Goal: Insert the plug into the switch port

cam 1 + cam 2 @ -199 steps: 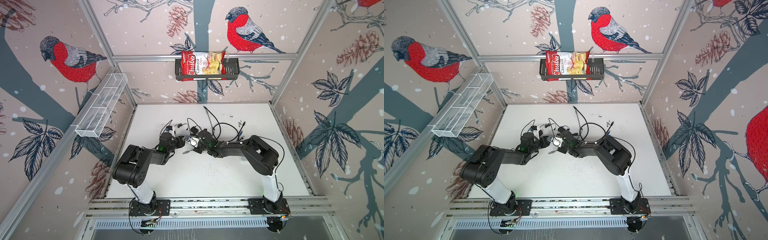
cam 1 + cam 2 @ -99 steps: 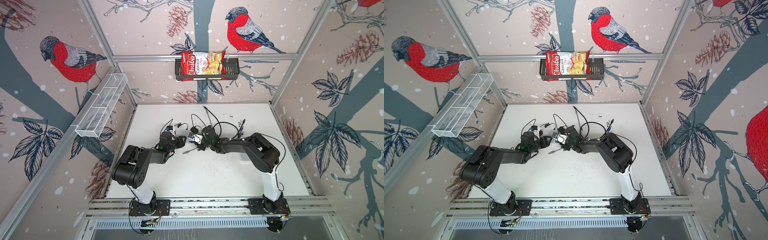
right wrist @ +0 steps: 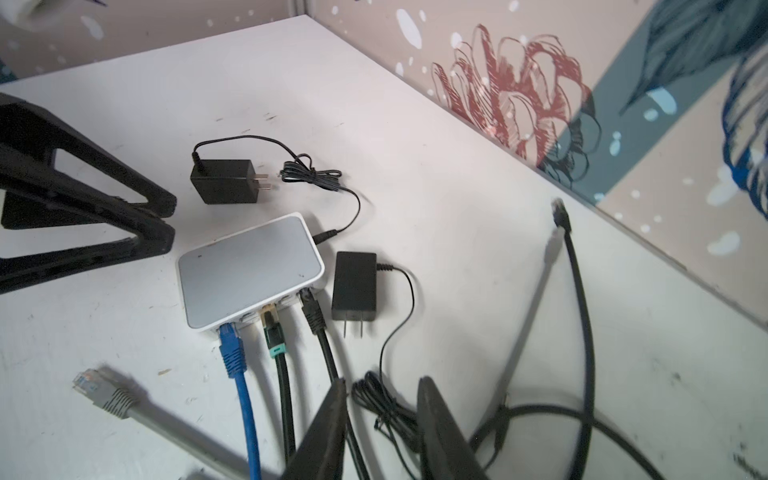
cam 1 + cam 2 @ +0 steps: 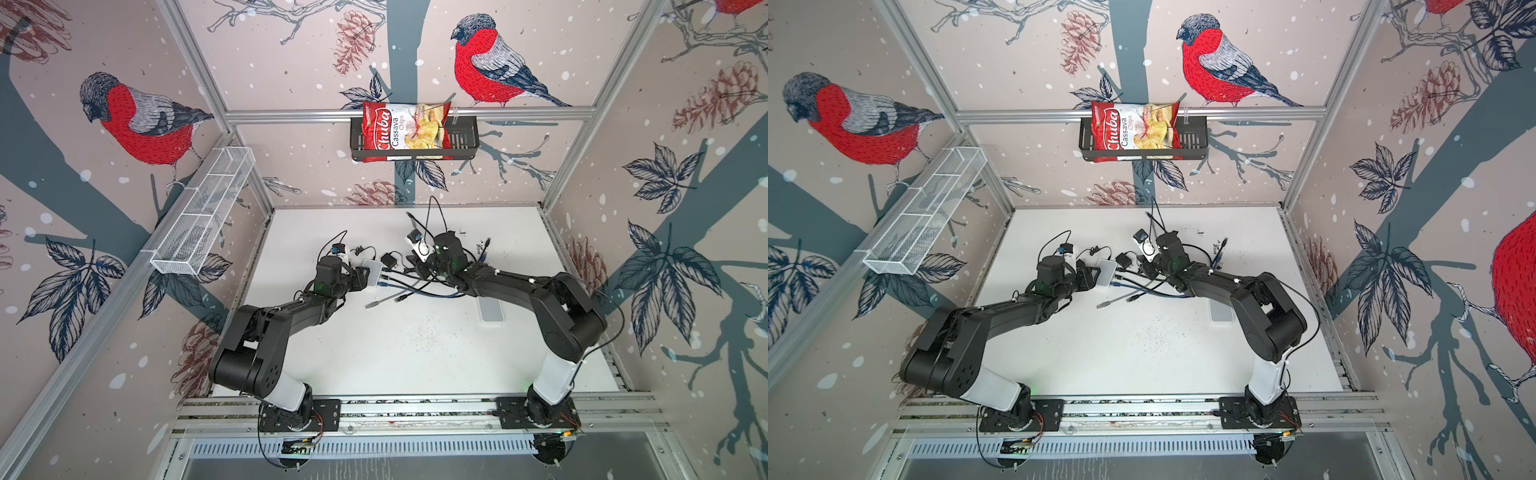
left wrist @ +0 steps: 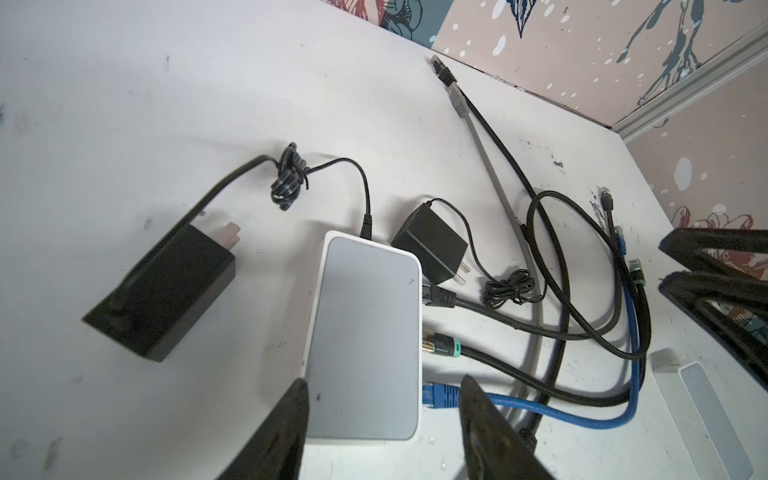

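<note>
The white switch [image 5: 365, 332] with a grey top lies on the table, seen in both top views [image 4: 372, 270] [image 4: 1106, 270] and in the right wrist view [image 3: 249, 270]. Three plugs sit in its ports: blue [image 3: 230, 349], black with a teal band [image 3: 272, 336], and plain black [image 3: 311, 309]. A loose grey plug [image 3: 99, 386] [image 4: 370, 305] lies on the table nearby. My left gripper [image 5: 384, 386] [image 4: 365, 276] is open, its fingers straddling the switch's end. My right gripper [image 3: 382, 386] [image 4: 415, 268] is open above a thin cord bundle, holding nothing.
Two black power adapters [image 3: 224, 183] [image 3: 355, 286] lie beside the switch. A second white box [image 4: 490, 309] sits under the right arm. Tangled cables [image 5: 582, 291] spread to the right of the switch. A chips bag [image 4: 405, 131] hangs in the back-wall basket, and a wire basket [image 4: 203, 216] on the left wall.
My right gripper has opened and drawn back from the switch toward the far right. The left gripper has stayed at the switch.
</note>
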Tool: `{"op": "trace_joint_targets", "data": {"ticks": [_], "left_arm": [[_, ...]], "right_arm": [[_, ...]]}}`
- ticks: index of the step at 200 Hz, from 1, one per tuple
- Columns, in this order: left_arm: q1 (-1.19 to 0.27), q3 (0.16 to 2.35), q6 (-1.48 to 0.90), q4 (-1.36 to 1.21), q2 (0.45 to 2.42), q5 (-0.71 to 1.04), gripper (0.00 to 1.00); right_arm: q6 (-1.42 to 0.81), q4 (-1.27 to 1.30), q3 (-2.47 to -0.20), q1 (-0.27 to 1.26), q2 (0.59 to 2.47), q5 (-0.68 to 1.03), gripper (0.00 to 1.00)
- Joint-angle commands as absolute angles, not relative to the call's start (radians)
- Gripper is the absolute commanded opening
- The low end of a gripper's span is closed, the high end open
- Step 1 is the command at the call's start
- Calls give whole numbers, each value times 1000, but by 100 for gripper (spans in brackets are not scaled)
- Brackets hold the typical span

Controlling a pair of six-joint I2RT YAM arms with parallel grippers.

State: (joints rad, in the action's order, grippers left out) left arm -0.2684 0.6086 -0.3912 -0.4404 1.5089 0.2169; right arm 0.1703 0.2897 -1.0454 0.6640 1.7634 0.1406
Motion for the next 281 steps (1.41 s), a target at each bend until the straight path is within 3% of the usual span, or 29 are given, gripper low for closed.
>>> {"op": "trace_joint_targets", "data": {"ticks": [1,59,101,130,138,141,145,199,243,281], "left_arm": [[-286,620,-312,-367,1477,158,58],[-406,648,-165,-243,1420,0,62],[-425,630,-160,-223,1384,-54,67],[-425,612,-183,-232,1355,-67,78],[-425,611,-193,-231,1353,-79,84],[-425,611,-197,-231,1352,-84,94],[-425,611,-200,-229,1351,-91,97],[-425,607,-297,-243,1339,-288,98],[-422,618,-339,-254,1367,-324,98],[-422,617,-325,-293,1387,-277,97]], "right_arm": [[-47,282,-998,645,1692,110,29],[-265,20,-972,616,1586,-58,30],[-349,-42,-912,538,1565,-78,32],[-400,-1,-843,459,1529,-38,32],[-417,8,-827,436,1517,-35,32],[-421,10,-821,431,1513,-34,32],[-423,13,-813,419,1507,-28,32],[-419,21,-770,344,1439,-74,35],[-397,-20,-763,304,1411,-95,37],[-316,11,-738,308,1400,54,39]]}}
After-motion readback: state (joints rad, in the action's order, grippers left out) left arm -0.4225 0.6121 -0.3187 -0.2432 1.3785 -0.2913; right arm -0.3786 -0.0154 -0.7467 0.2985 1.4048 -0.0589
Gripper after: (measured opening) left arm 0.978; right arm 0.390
